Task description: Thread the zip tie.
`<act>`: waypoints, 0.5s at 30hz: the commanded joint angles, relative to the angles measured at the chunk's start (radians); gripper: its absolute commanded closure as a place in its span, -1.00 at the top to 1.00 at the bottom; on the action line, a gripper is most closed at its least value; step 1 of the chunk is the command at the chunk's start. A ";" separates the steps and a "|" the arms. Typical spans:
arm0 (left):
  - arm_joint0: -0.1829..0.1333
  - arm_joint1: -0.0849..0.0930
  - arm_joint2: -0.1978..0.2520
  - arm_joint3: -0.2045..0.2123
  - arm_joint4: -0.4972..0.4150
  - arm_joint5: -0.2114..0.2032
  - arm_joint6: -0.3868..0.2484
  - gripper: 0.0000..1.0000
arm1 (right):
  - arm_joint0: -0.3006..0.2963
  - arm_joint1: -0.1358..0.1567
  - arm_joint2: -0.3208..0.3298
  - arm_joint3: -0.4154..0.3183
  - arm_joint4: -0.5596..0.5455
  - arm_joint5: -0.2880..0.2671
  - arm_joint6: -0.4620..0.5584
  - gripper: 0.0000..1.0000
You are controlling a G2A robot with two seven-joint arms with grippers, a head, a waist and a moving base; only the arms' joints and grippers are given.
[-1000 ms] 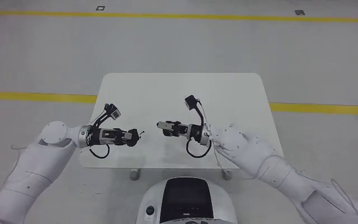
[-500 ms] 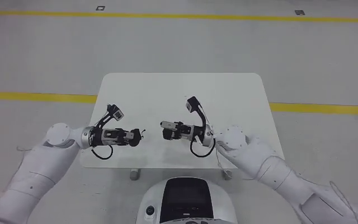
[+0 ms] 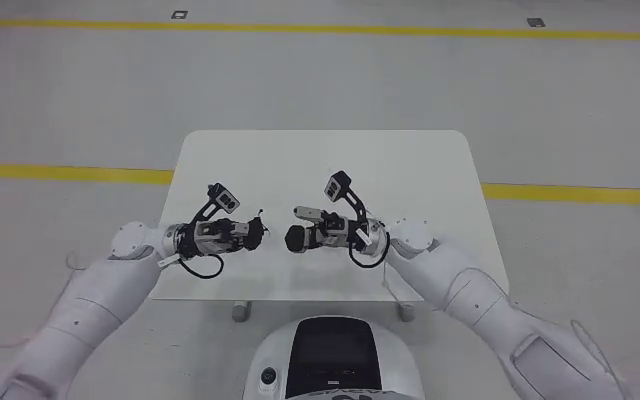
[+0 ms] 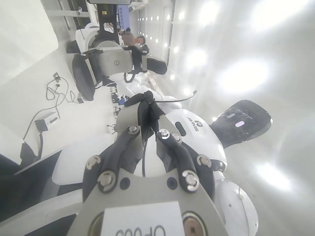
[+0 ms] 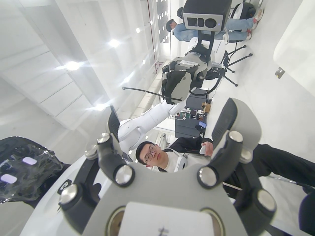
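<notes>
Left wrist view: left jaws clamped on zip tie (image 4: pixel 144 158); right jaws wide apart, seemingly clear of it.

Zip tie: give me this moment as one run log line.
left gripper: shut on zip tie | right gripper: open, empty | grippers facing, apart, above table | tie not yet threaded

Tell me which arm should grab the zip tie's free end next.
Right. The right gripper is open, empty and faces the zip tie; the left gripper is shut on it.
</notes>
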 commanded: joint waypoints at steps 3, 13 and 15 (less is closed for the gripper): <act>0.001 0.000 -0.001 -0.001 0.002 0.000 0.000 -1.00 | 0.000 0.001 0.000 -0.001 -0.001 0.000 0.000 1.00; 0.008 -0.048 0.050 -0.003 -0.215 0.028 0.000 -1.00 | -0.037 -0.018 0.012 0.003 0.040 0.000 0.025 1.00; -0.001 -0.057 0.067 0.011 -0.237 0.029 0.000 -1.00 | -0.034 -0.026 0.013 0.015 0.049 0.000 0.031 1.00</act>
